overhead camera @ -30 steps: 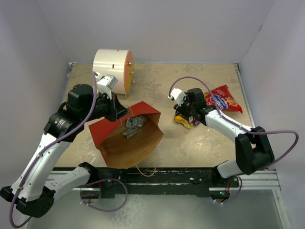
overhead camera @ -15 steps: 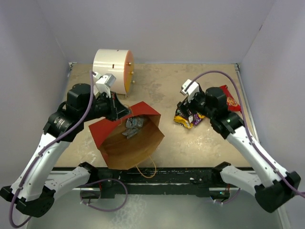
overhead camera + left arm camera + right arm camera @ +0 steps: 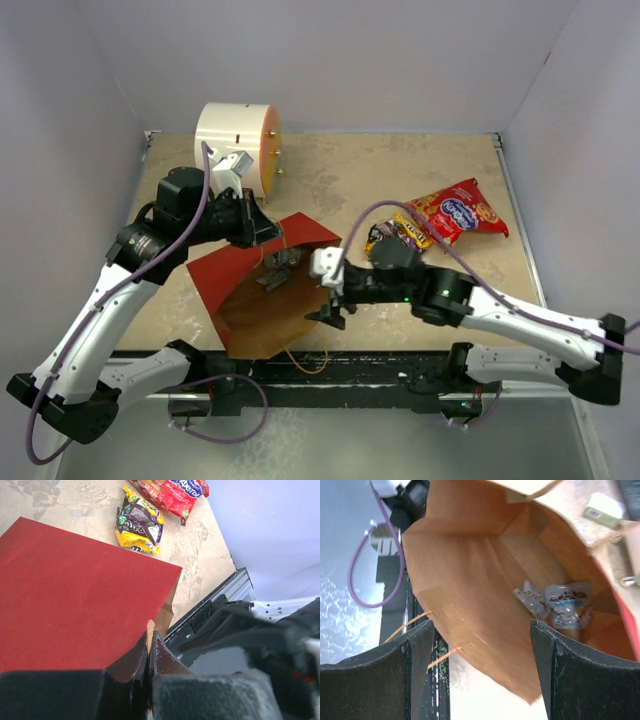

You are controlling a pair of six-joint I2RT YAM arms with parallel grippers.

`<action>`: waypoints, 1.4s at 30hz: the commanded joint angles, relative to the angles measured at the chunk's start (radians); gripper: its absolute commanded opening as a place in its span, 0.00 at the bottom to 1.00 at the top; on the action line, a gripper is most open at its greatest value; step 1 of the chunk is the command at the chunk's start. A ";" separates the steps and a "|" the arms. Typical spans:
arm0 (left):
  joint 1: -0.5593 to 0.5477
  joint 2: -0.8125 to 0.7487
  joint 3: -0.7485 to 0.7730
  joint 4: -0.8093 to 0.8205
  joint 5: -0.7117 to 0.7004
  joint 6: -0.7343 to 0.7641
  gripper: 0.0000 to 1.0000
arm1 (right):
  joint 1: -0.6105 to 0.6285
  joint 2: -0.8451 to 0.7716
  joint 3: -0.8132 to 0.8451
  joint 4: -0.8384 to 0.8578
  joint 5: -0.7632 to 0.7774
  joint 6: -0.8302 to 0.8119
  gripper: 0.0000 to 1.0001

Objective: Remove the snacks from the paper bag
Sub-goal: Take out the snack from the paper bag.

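The paper bag lies tilted with its brown mouth toward the near edge. My left gripper is shut on its upper cord handle; in the left wrist view the left gripper pinches the cord handle of the paper bag. My right gripper is open at the mouth, its fingers either side of the lower lip of the paper bag. Two silver and light-blue snacks lie deep inside it. A red snack bag and a yellow-purple packet lie on the table to the right.
A white-and-orange cylinder stands at the back left, behind the left arm. The bag's other cord handle hangs over the black rail at the near edge. Grey walls close in the table on three sides.
My right arm has swung left from the yellow-purple packet to the bag's mouth, and its jaws have opened wider. The packet stays on the table. The left gripper has barely moved.
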 commanded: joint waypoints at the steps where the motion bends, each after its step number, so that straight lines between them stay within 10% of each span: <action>1: -0.001 -0.030 0.016 0.047 0.014 -0.021 0.00 | 0.067 0.142 0.084 0.081 0.060 -0.112 0.80; 26: -0.001 0.036 0.096 0.001 0.081 0.083 0.00 | 0.096 0.789 0.223 0.220 0.366 -0.760 0.78; 34: -0.001 0.065 0.144 -0.037 0.088 0.125 0.00 | 0.063 0.892 0.242 0.272 0.391 -0.815 0.62; 42: -0.001 0.061 0.144 -0.029 0.075 0.109 0.00 | 0.048 0.884 0.234 0.283 0.360 -0.790 0.15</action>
